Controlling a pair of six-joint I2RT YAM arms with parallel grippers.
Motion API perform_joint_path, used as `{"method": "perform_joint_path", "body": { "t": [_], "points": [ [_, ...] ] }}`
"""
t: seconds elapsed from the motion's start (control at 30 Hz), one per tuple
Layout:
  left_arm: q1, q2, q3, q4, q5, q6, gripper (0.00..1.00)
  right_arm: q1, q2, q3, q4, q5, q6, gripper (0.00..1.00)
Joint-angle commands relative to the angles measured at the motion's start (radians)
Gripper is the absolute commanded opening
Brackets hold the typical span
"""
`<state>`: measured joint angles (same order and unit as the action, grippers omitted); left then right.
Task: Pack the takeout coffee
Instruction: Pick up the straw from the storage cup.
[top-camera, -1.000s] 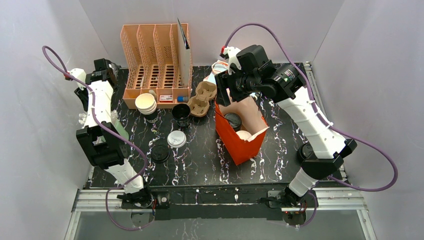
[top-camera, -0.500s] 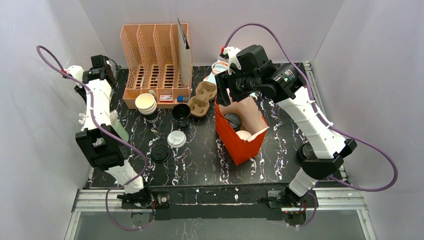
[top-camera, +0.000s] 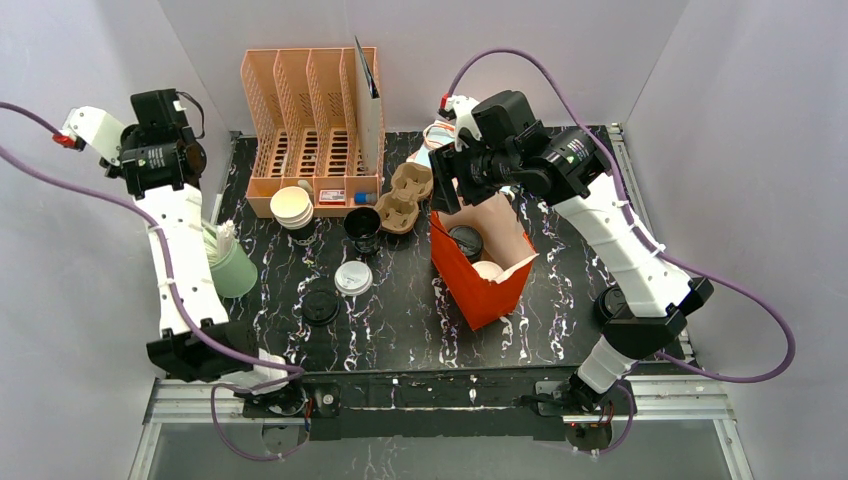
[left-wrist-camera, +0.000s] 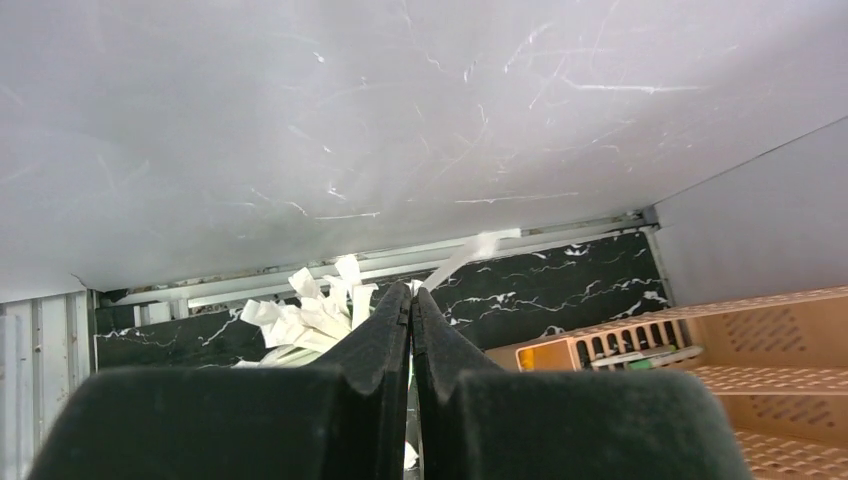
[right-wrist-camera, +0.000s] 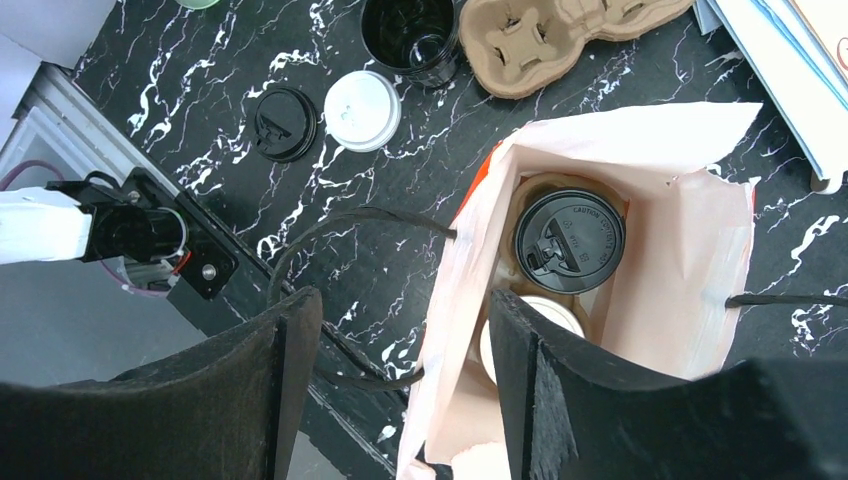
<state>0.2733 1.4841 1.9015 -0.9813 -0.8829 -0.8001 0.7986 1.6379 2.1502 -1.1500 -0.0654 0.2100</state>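
So, the takeout coffee (right-wrist-camera: 568, 240) is sitting upright down inside the red paper bag (top-camera: 480, 292), a brown cup with a black lid on top. There's a second pale-topped cup (right-wrist-camera: 535, 318) tucked in just beside it, on the side nearer the arm bases. The right end effector (right-wrist-camera: 400, 300) hovers right above the bag's open mouth, over its left edge, with its fingers spread wide and nothing gripped between them. The left end effector (left-wrist-camera: 411, 300) is way off to the left of the bag, lifted up by the side wall, fingers pressed fully together and holding a thin white paper strip. Most of the rest on the tabletop (top-camera: 400, 320) is left of the bag: a cardboard cup carrier (top-camera: 405, 195) closest to it, then an open black cup (top-camera: 362, 228), a loose white lid (top-camera: 353, 278) and a loose black lid (top-camera: 320, 307), a stack of kraft cups (top-camera: 292, 208), and a green cup stuffed with paper strips (top-camera: 232, 268) furthest out. The orange rack (top-camera: 310, 130) stands at the back wall, farther back than the bag and to its left
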Motion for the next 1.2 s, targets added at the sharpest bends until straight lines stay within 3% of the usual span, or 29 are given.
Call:
{"method": "perform_joint_path", "body": {
  "t": [0.0, 0.27, 0.4, 0.63, 0.7, 0.8, 0.97, 1.17],
  "points": [
    [0.007, -0.077, -0.005, -0.013, -0.013, 0.003, 0.00, -0.002, -0.022, 0.001, 0.024, -0.024, 0.000, 0.70],
    [0.007, -0.125, -0.129, -0.003, 0.008, -0.005, 0.00, -0.003, -0.022, -0.001, 0.024, -0.041, 0.005, 0.68],
    [0.006, -0.135, -0.107, 0.033, 0.056, 0.012, 0.00, -0.002, -0.029, -0.006, 0.024, -0.039, 0.007, 0.68],
    [0.007, -0.223, -0.070, 0.312, 0.160, 0.042, 0.00, -0.003, -0.031, 0.002, 0.018, -0.036, 0.009, 0.68],
    [0.007, -0.258, -0.103, 0.461, 0.235, 0.029, 0.00, -0.002, -0.033, 0.002, 0.017, -0.033, 0.009, 0.68],
    [0.007, -0.262, -0.097, 0.546, 0.377, 0.001, 0.00, -0.003, -0.033, 0.013, 0.014, 0.003, 0.011, 0.67],
    [0.007, -0.232, -0.036, 0.588, 0.601, -0.015, 0.00, -0.003, -0.021, 0.140, 0.016, 0.232, 0.030, 0.65],
    [0.007, -0.212, -0.100, 0.771, 1.001, -0.171, 0.00, -0.003, -0.105, 0.053, 0.139, 0.441, 0.052, 0.63]
  ]
}}
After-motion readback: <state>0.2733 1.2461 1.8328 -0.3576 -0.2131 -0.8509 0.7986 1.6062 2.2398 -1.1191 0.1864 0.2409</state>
